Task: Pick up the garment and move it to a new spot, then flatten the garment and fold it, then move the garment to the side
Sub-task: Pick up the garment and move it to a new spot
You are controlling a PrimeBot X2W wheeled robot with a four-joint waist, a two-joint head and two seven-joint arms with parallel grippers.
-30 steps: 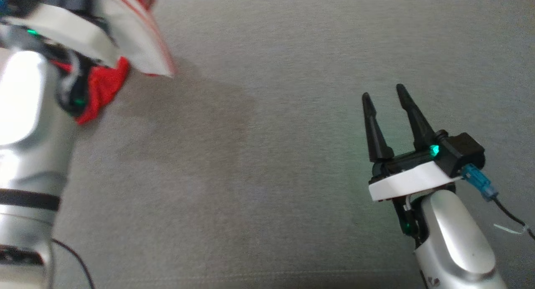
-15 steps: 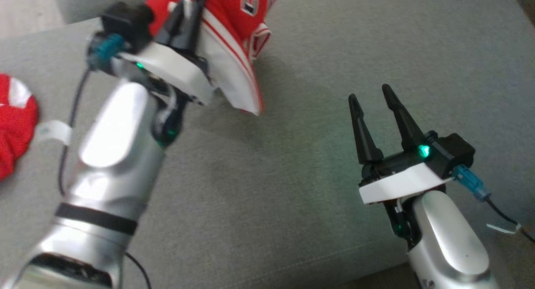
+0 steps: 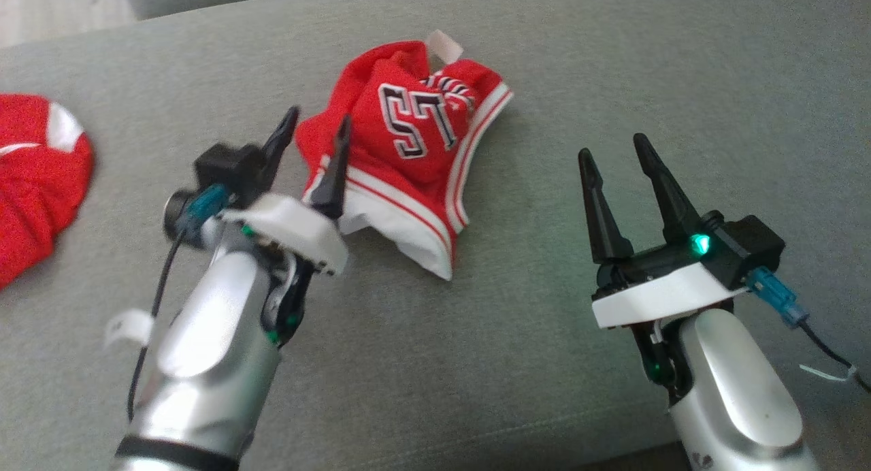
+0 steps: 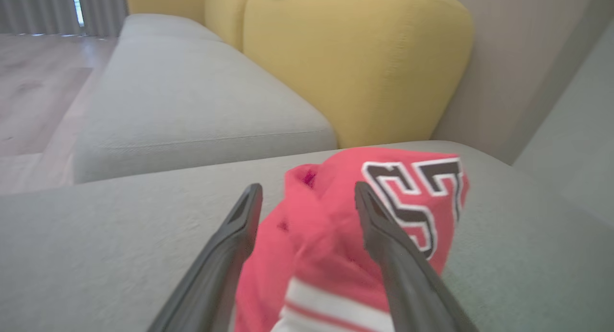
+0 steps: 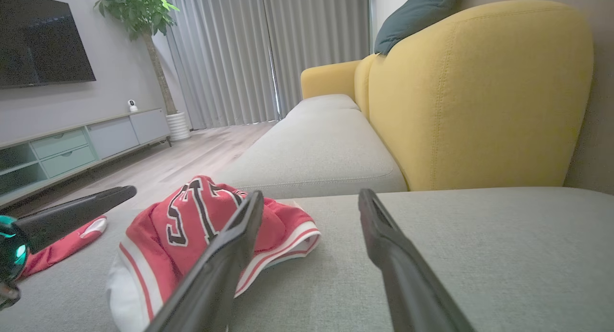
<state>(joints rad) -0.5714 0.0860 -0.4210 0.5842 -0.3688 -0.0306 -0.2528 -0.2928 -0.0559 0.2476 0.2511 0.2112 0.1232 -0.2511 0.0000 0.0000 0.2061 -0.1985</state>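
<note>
The garment point(image 3: 408, 151), red shorts with white trim and a black-and-white number, lies crumpled in a heap on the grey cushion point(image 3: 612, 62). My left gripper point(image 3: 318, 116) is open at the heap's left edge, one finger over the red cloth. In the left wrist view the garment point(image 4: 326, 217) bulges up between the spread fingers of the left gripper point(image 4: 308, 187), which do not pinch it. My right gripper point(image 3: 612, 146) stands open and empty to the right of the heap, apart from it. The right wrist view shows the garment point(image 5: 187, 226) left of the right gripper point(image 5: 312, 194).
A second red and white cloth point(image 3: 34, 178) lies at the cushion's far left. A yellow sofa back point(image 5: 479, 92) rises behind the seat. The cushion's front edge point(image 3: 544, 433) runs near the bottom of the head view. Another grey seat point(image 4: 192, 106) lies beyond a gap.
My left gripper has opened and let go of the garment, which now rests on the cushion. The head camera has shifted. The right gripper stays open as before.
</note>
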